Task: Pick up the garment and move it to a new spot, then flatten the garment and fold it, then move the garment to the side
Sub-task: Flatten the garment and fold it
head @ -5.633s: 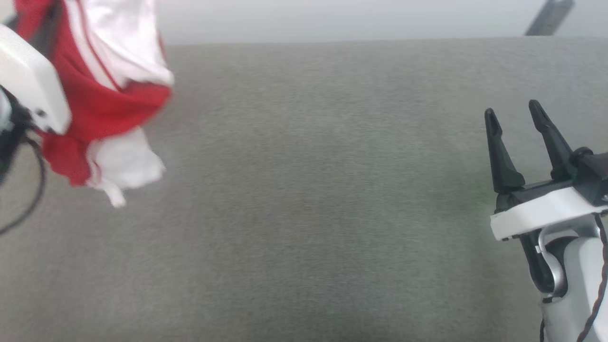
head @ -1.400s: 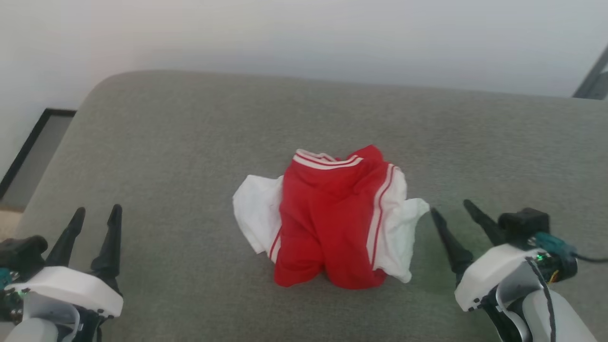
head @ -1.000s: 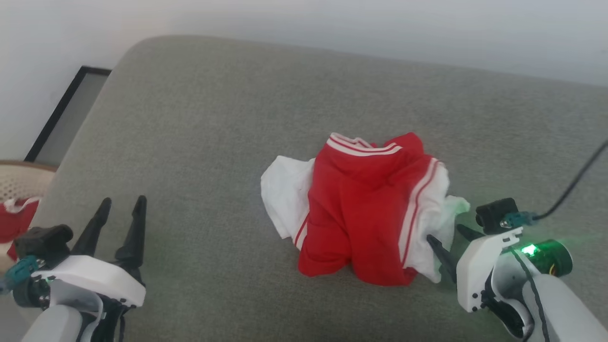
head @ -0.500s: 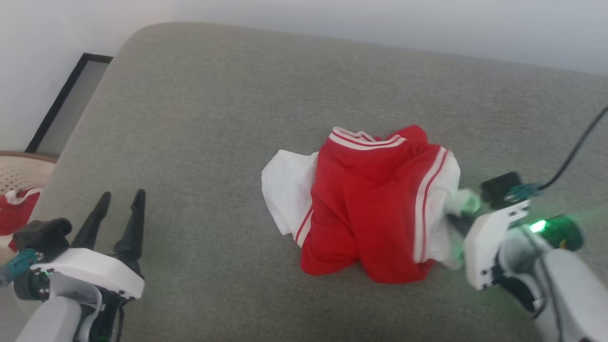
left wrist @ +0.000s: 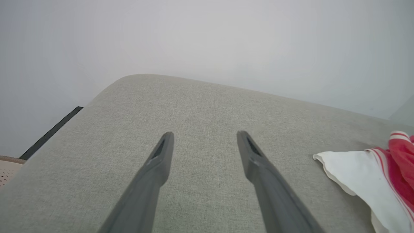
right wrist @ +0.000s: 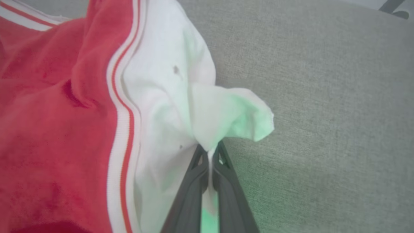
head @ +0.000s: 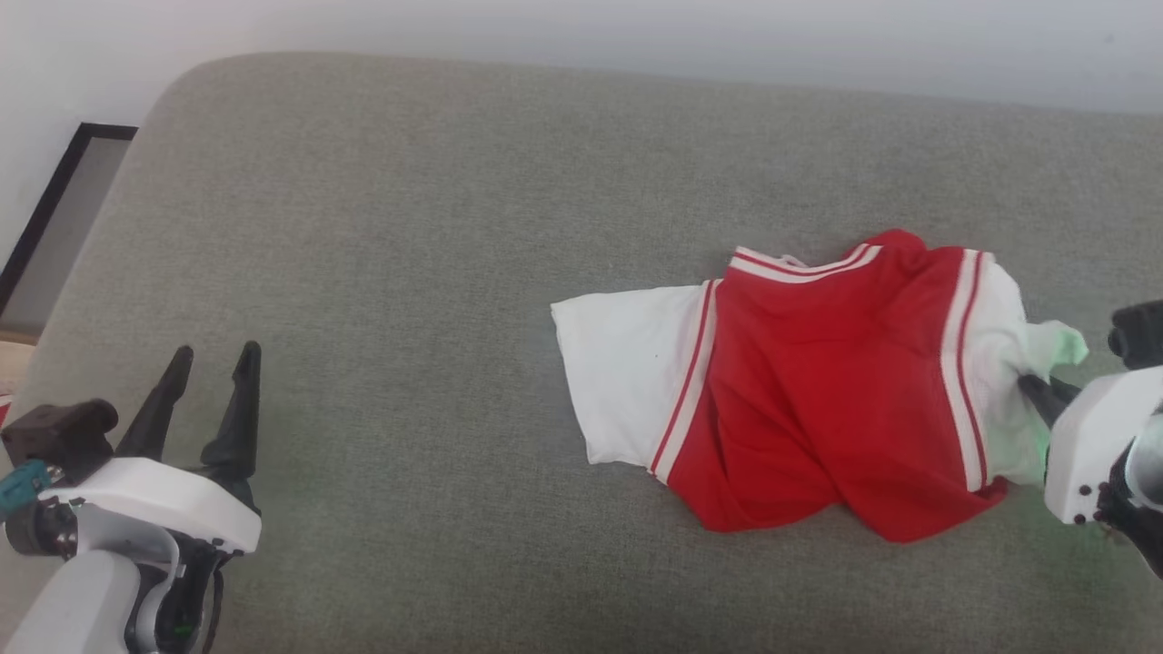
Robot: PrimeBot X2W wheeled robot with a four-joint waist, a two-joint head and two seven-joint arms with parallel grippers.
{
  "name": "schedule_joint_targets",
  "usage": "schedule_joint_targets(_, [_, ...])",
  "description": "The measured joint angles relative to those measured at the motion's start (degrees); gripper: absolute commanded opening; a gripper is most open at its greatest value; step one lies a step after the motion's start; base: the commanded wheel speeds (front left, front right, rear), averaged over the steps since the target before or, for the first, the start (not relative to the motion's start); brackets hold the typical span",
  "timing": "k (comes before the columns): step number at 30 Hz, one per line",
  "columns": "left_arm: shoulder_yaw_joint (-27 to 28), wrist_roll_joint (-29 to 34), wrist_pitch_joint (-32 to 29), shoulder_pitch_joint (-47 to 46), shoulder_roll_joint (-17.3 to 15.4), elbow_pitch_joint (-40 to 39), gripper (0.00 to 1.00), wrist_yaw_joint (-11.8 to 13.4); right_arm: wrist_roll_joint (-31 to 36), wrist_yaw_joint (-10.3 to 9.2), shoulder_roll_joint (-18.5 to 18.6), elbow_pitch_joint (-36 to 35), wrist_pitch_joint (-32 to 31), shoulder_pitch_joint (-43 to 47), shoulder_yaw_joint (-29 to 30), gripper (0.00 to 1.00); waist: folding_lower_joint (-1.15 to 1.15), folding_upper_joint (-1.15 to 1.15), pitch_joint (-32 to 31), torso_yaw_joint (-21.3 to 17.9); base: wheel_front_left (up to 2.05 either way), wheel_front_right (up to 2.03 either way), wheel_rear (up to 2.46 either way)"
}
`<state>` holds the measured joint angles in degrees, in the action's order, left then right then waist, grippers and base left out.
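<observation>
Dark right tool (right wrist: 210,148), low, pinches the garment (head: 818,381) by its sleeve (right wrist: 168,97).

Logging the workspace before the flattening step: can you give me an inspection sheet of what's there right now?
Surface: grey fabric cushion, rounded far corner.
Job's things: red shirt with white sleeves, rumpled, lying on the right part of the cushion; one sleeve spread flat.
Clutter: beige basket with a red item in it, partly seen at the far left.
Grippers: left gripper open, apart from the shirt; right gripper shut on the shirt's other white sleeve.
Cables: thin dark lead at the left wrist.
Surroundings: pale wall behind; dark-framed panel at the left.
</observation>
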<state>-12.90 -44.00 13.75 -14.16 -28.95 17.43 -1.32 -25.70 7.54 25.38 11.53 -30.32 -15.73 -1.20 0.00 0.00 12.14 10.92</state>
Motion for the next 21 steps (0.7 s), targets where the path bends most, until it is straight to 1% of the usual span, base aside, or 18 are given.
schedule_joint_targets(3, [-0.46, 0.02, 0.00, -0.52, 0.16, 0.30, 1.00, -0.37, -0.40, 0.00, -0.33, 2.44, 0.89, 0.16, 0.10, 0.00, 0.00, 0.00, 0.52, -0.16, 0.00, 0.00, 0.00])
schedule_joint_targets(4, [-0.59, 0.03, 0.00, -0.68, 0.23, 0.48, 1.00, -0.38, -0.47, 0.00, -0.67, 3.42, 1.36, 0.14, -0.03, 0.18, 0.00, 0.00, 0.65, -0.19, 0.00, 0.00, 0.00])
schedule_joint_targets(5, [-0.59, 0.03, 0.00, -0.68, 0.23, 0.48, 1.00, -0.38, -0.47, 0.00, -0.67, 3.42, 1.36, 0.14, -0.03, 0.49, 0.00, 0.00, 0.65, -0.19, 0.00, 0.00, 0.00])
schedule_joint_targets(6, [-0.69, 0.03, 0.00, -0.92, 0.29, 0.64, 1.00, -0.45, -0.38, 0.01, -0.70, 4.49, 1.49, 0.10, -0.43, 0.49, 0.00, 0.00, 0.77, -0.17, 0.00, 0.00, 0.00])
schedule_joint_targets(7, [-0.76, 0.03, 0.00, -1.22, 0.32, 0.79, 1.00, -0.47, -0.53, 0.00, -0.98, 5.70, 1.66, -0.16, -0.51, 1.00, 0.00, 0.00, 0.86, -0.17, 0.00, 0.00, 0.00])
schedule_joint_targets(12, [-1.11, 0.08, 0.00, -1.61, 0.38, 1.32, 1.00, -0.96, -1.07, -0.02, -1.21, 9.07, 3.61, -2.15, -1.83, 1.00, 0.00, 0.00, 0.99, -0.10, 0.00, 0.00, 0.00])
schedule_joint_targets(21, [-0.98, 0.08, 0.02, -1.67, -0.45, 1.05, 1.00, -0.94, -3.67, -0.02, -0.09, 9.10, 3.58, -2.49, -2.70, 1.00, 0.00, 0.00, 0.58, -0.93, 0.00, 0.00, 0.00])
